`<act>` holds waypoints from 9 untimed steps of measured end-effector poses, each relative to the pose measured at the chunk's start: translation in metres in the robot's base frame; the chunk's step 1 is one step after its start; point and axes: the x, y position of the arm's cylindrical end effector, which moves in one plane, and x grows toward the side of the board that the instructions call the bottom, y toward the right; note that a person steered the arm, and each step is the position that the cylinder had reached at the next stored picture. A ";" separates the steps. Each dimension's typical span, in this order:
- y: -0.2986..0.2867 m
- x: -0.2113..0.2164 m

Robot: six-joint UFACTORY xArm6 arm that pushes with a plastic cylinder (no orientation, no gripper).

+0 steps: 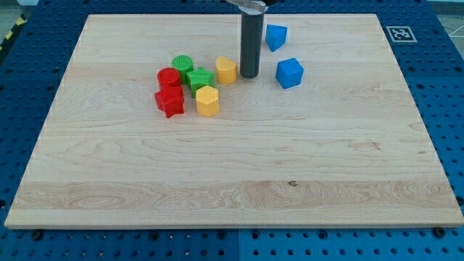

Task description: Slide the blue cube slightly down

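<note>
The blue cube point(289, 73) lies on the wooden board point(239, 174) at the upper middle right. A second blue block point(275, 36), an angular shape, lies above it near the board's top edge. My tip point(249, 75) stands on the board just left of the blue cube, with a small gap between them, and right next to a yellow block point(226, 70).
A cluster lies left of my tip: a green cylinder point(182, 64), a green star-shaped block point(200, 79), a red cylinder point(169, 77), a red star-shaped block point(170, 101) and a yellow hexagonal block point(207, 101). A marker tag point(399, 33) sits at the board's top right corner.
</note>
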 end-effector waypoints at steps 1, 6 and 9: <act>-0.016 0.000; 0.044 -0.053; 0.059 0.004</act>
